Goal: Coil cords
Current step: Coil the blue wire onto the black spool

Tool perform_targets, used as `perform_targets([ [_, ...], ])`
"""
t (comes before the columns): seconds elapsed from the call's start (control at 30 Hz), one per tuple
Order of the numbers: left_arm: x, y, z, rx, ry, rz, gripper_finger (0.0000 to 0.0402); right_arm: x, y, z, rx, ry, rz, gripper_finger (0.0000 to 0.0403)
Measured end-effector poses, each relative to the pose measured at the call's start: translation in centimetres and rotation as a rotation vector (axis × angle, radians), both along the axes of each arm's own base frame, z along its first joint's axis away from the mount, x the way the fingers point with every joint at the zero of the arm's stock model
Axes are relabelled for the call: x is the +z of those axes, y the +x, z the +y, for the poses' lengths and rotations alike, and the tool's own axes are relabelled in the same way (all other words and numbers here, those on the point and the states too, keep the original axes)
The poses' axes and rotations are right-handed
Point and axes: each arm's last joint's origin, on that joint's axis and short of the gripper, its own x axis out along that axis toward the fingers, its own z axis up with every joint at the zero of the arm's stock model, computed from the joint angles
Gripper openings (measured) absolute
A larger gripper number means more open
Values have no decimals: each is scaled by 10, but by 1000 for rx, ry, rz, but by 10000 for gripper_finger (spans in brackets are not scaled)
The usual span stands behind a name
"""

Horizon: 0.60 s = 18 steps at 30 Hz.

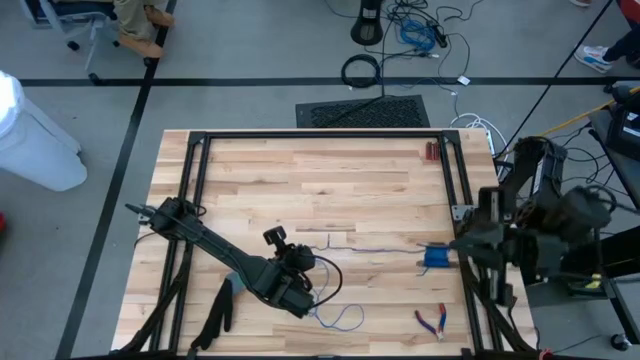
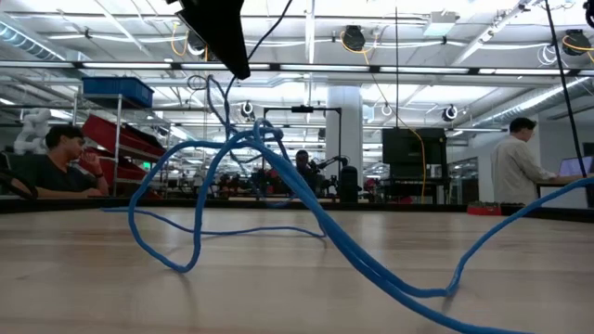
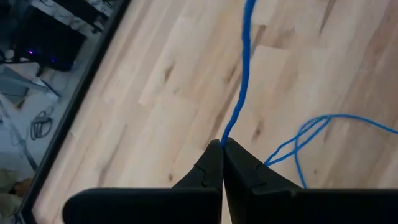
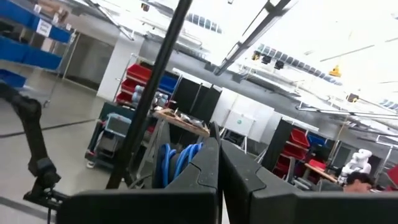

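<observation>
Left gripper [image 3: 221,144]: clenching the blue cord [image 3: 244,74] between its closed fingertips, above the near middle of the table [image 1: 300,170]; the left wrist view is showing the cord leaving the tips in a straight line.
Cord: lying across the near half of the table, its loose loops [image 1: 340,318] resting just beside the left gripper [image 1: 300,290], a thin run [image 1: 380,250] leading right toward a spool wound with blue cord.
High view only: showing the whole run of cord and the red-handled pliers [image 1: 433,321] lying near the right front corner, apart from the cord.
Low view only: showing the cord [image 2: 278,186] being lifted off the wood in a tangle of arcs hanging from the dark gripper [image 2: 218,37] at the top, the rest trailing along the tabletop toward the camera.
Right gripper [image 4: 219,149]: fingers pressed together, holding nothing, in motion off the table's right edge and pointing out into the room.
Surroundings: a black frame [image 1: 320,135] is bordering the table; a black cable ring [image 1: 361,70] is lying on the floor beyond it.
People: one is sitting at the left [image 2: 51,167] and one is standing at the right [image 2: 515,167] in the room behind.
</observation>
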Motion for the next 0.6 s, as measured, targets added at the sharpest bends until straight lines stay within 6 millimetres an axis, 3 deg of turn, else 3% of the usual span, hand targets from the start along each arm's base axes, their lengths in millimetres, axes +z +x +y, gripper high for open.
perform_targets([
  [0.33,-2,-1,-2,-27,-69,61,4,13,-15,-30,-10,48,-41,0],
  [0.6,-3,-1,-3,-47,-104,89,5,19,-22,-42,-27,56,-70,0],
])
